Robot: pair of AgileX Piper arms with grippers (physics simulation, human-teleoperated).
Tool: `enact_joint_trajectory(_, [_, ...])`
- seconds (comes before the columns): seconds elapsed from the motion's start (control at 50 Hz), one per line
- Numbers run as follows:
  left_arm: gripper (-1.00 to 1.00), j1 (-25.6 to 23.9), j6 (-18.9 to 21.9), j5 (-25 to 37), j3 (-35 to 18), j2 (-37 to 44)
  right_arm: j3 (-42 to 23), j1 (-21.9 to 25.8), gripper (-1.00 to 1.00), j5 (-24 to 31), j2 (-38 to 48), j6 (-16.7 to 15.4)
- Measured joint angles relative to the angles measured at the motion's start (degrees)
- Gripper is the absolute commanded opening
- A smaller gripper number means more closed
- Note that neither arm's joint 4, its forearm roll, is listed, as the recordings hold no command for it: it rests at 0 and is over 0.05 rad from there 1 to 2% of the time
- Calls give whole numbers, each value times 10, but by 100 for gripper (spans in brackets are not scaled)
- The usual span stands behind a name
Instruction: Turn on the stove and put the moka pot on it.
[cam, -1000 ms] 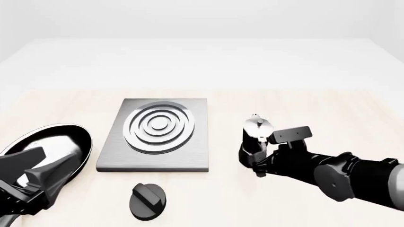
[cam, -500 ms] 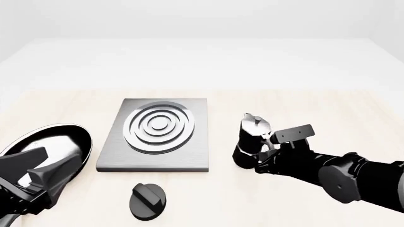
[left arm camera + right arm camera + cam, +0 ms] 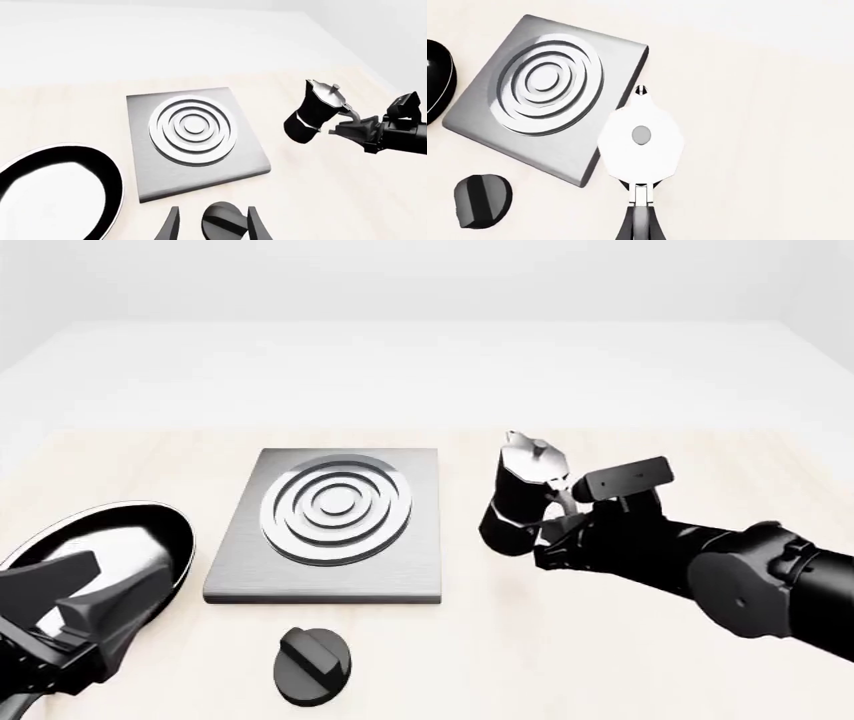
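The moka pot, black with a silver lid, hangs tilted above the table just right of the stove. My right gripper is shut on its handle. The right wrist view looks down on the pot's lid, which overlaps the stove's right edge. From the left wrist the pot shows beside the slab. The black knob lies in front of the stove. My left gripper is open; the knob shows between its fingers but lies some way off, untouched.
A shiny black frying pan lies left of the stove, partly under my left arm. The pan also fills the left wrist view's corner. Bare light wood table stretches to the right and behind.
The right gripper has lifted the moka pot off the table and carried it left and away, toward the stove, tilting it. The left arm has not moved.
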Motion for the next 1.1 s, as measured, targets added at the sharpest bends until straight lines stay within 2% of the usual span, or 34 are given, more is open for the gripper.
enact_joint_trajectory(0.54, [100, 11, 3, 22, -16, -16, -162, 79, -100, 20, 94, -44])
enact_joint_trajectory(1.1, [100, 20, -4, 18, -6, -28, -324, 142, -100, 21, 248, -55])
